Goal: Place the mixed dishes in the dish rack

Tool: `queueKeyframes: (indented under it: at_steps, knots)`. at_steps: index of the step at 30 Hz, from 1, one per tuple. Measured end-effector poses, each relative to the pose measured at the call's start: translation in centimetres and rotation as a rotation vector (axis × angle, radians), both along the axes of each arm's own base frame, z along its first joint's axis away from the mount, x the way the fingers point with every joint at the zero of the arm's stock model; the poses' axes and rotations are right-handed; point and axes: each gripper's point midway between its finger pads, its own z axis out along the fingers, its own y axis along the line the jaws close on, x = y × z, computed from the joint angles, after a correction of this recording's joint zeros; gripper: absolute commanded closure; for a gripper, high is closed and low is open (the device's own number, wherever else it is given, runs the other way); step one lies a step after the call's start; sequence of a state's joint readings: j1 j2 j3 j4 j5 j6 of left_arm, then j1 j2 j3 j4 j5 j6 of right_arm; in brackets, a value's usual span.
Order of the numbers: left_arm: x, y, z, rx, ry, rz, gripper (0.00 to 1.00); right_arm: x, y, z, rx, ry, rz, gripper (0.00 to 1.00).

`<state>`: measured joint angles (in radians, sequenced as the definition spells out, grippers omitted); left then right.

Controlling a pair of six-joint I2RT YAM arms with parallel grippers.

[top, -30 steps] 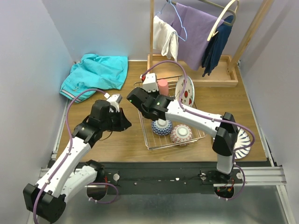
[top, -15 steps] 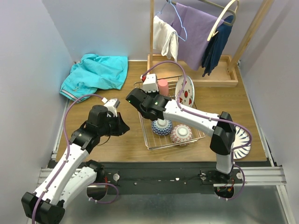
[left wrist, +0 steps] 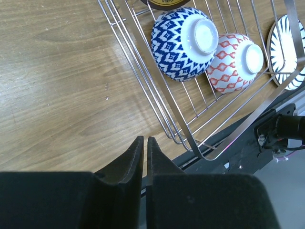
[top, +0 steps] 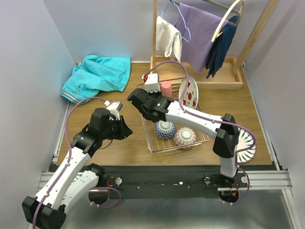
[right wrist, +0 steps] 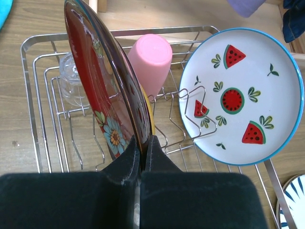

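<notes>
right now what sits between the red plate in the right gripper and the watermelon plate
The pink cup, upside down in the dish rack, with some bare wire prongs; the right wrist view shows it.

**Change over the last second, top view.** Left gripper: drawn back from the dish rack toward the near edge of the table. Its elbow and base link have swung slightly nearer and to the left. Most of this shift came in the first half-second, with only a small drift after it. Right gripper: moved a little to the left and toward the far side, above the rack's far-left part, with its elbow following leftward. The red flowered plate in its jaws is hidden under the wrist from above, so its own shift cannot be read.
</notes>
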<state>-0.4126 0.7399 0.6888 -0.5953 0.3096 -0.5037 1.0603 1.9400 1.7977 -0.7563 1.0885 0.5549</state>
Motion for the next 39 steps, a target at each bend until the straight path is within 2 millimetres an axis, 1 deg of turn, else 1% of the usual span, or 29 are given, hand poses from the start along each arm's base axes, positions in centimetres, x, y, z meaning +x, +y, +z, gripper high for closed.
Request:
queueKeyframes:
  at_steps: [3, 10, 14, 15, 17, 18, 20, 21, 23, 25, 27, 29, 31, 32, 33, 35, 36, 38, 39]
  knots:
    - [0.0, 0.0, 0.1, -0.001, -0.002, -0.001, 0.84, 0.1, 0.1, -0.5, -0.008, 0.004, 0.0, 0.99]
    - [-0.2, 0.1, 0.7, -0.014, -0.031, 0.0, 0.84, 0.1, 0.0, -2.4, -0.056, 0.027, -0.003, 0.99]
    - [-0.4, 0.1, 0.7, -0.017, -0.036, 0.0, 0.84, 0.0, 0.0, -2.9, -0.066, 0.038, 0.002, 0.99]
    - [-0.4, 0.2, 0.7, -0.017, -0.037, 0.0, 0.84, -0.1, 0.1, -3.1, -0.066, 0.041, 0.004, 0.98]
    - [-0.4, 0.2, 0.7, -0.018, -0.037, 0.0, 0.84, -0.3, 0.1, -3.5, -0.071, 0.052, 0.009, 0.89]
    - [-0.4, 0.2, 0.7, -0.018, -0.038, 0.0, 0.84, -0.4, 0.1, -3.8, -0.073, 0.057, 0.013, 0.81]
    - [-0.4, 0.2, 0.7, -0.018, -0.037, 0.0, 0.84, -0.8, 0.2, -4.6, -0.072, 0.073, 0.02, 0.77]
    - [-0.4, 0.2, 0.7, -0.018, -0.038, 0.0, 0.84, -1.0, 0.3, -4.9, -0.067, 0.082, 0.027, 0.71]
    - [-0.4, 0.2, 0.6, -0.018, -0.037, 0.0, 0.84, -1.2, 0.3, -5.3, -0.075, 0.091, 0.03, 0.63]
    - [-0.4, 0.2, 0.3, -0.016, -0.031, 0.001, 0.84, -1.3, 0.3, -5.3, -0.076, 0.092, 0.034, 0.55]
    - [-0.5, 0.2, 0.0, -0.013, -0.024, 0.001, 0.84, -1.4, 0.4, -5.1, -0.072, 0.09, 0.037, 0.5]
    - [-0.5, 0.2, -0.1, -0.012, -0.019, 0.001, 0.84, -1.3, 0.4, -4.6, -0.064, 0.086, 0.039, 0.48]
    - [-0.5, 0.2, -0.2, -0.011, -0.018, 0.001, 0.84, -1.3, 0.5, -4.1, -0.054, 0.083, 0.046, 0.43]
    - [-0.4, 0.2, -0.2, -0.01, -0.016, 0.001, 0.84, -1.3, 0.6, -3.7, -0.049, 0.081, 0.052, 0.41]
    - [-0.4, 0.2, -0.2, -0.009, -0.014, 0.001, 0.84, -1.3, 0.7, -3.3, -0.043, 0.079, 0.057, 0.36]
    - [-0.3, 0.1, -0.3, -0.008, -0.011, 0.001, 0.84, -1.3, 0.7, -2.5, -0.035, 0.072, 0.07, 0.31]
    - [-0.3, 0.1, -0.5, -0.006, -0.006, 0.001, 0.84, -1.4, 0.7, -1.9, -0.029, 0.067, 0.079, 0.24]
    - [-0.1, 0.0, -0.6, -0.004, -0.002, 0.0, 0.84, -1.4, 0.5, -0.1, -0.01, 0.045, 0.097, 0.17]
    - [0.0, 0.0, -0.6, 0.0, -0.002, -0.002, 0.83, -1.5, 0.3, 0.9, 0.006, 0.033, 0.105, 0.08]
